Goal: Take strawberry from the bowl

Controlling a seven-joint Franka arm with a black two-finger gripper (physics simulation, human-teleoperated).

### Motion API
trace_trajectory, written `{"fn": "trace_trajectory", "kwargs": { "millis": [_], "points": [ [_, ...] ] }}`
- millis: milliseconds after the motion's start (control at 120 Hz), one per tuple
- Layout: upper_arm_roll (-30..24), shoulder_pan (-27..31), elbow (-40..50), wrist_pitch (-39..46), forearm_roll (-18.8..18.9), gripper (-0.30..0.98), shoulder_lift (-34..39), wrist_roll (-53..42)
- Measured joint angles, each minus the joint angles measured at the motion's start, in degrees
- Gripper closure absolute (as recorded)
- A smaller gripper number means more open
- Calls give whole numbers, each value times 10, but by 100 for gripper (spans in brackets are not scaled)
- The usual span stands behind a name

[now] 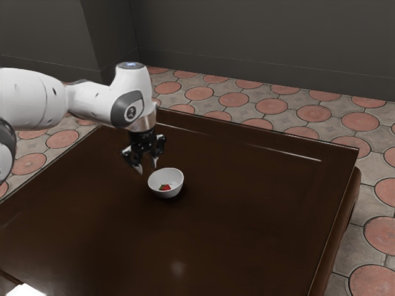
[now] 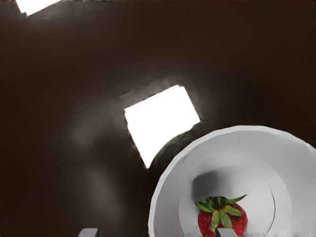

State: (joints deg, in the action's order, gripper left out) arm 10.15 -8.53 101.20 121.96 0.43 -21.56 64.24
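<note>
My gripper is open above the dark table, just to the exterior view's left of the white bowl and a little higher than its rim. A red strawberry lies inside the bowl. In the wrist view, the tips of the open gripper stand wide apart, with nothing held between them. One tip overlaps the strawberry, whose green leaves face the camera. Part of the bowl is cut off by the picture's edge.
The dark brown table extends around the bowl on all sides. A bright white patch is at its near left corner in the exterior view. Bright white patches also show on the tabletop beside the bowl.
</note>
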Motion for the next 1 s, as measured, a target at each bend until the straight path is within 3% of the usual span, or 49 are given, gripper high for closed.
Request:
{"fn": "trace_trajectory", "kwargs": {
  "millis": [300,583,1000],
  "points": [
    [-19,-5,-21,20,18,48,-42,75],
    [-31,-7,-18,48,62,49,-57,120],
    [-34,-6,-15,80,67,52,-83,155]
  ]
}}
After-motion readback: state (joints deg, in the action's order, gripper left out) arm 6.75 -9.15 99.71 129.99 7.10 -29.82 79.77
